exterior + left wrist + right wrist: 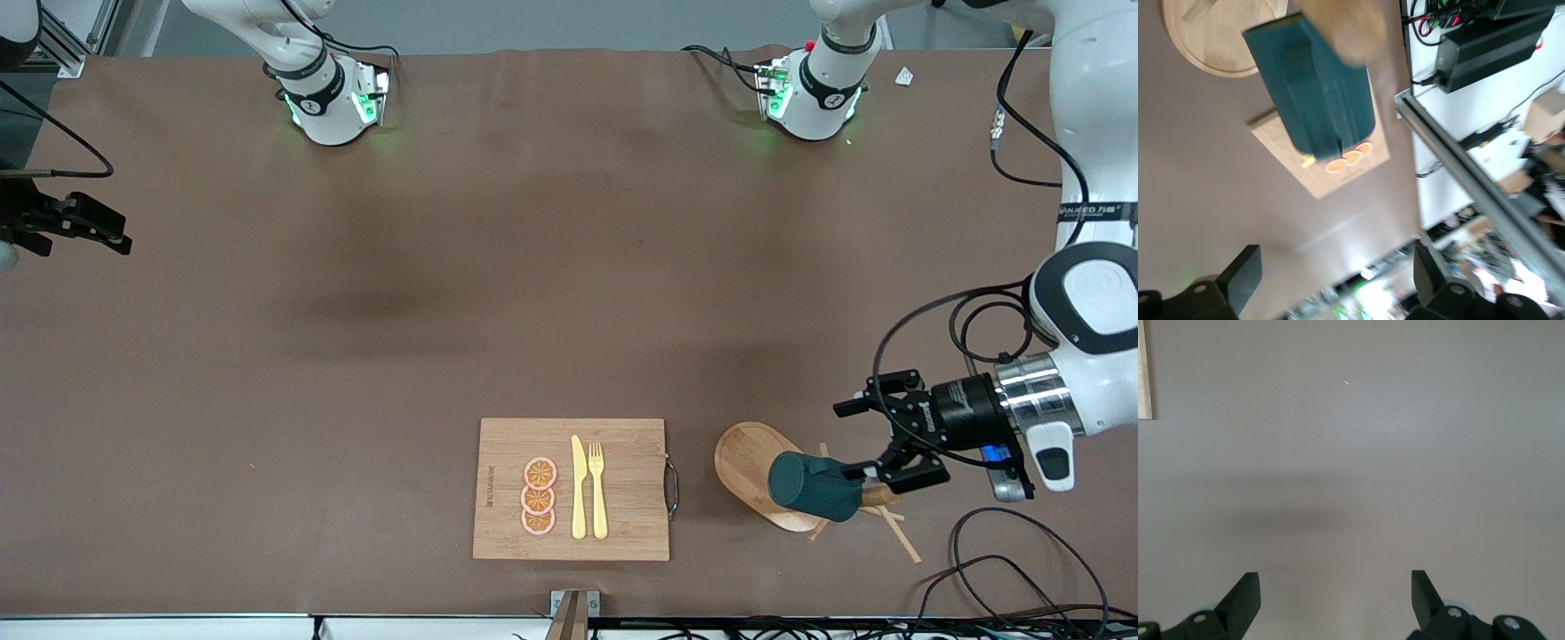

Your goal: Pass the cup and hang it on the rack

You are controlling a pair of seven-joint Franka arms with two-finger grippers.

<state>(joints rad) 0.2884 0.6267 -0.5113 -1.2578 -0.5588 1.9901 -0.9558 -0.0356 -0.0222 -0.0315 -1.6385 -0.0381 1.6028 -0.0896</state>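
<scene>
The dark teal cup lies sideways up on the rack, over its oval wooden base; thin pegs stick out beside it. My left gripper hovers open just beside the cup, toward the left arm's end of the table, with nothing between its fingers. From the left wrist the cup shows past the open gripper, under a blurred wooden part of the rack. My right gripper waits open over the right arm's end; in its wrist view the gripper faces bare table.
A bamboo cutting board with orange slices, a yellow knife and a fork lies beside the rack, near the front edge. Black cables loop on the table at the left arm's end.
</scene>
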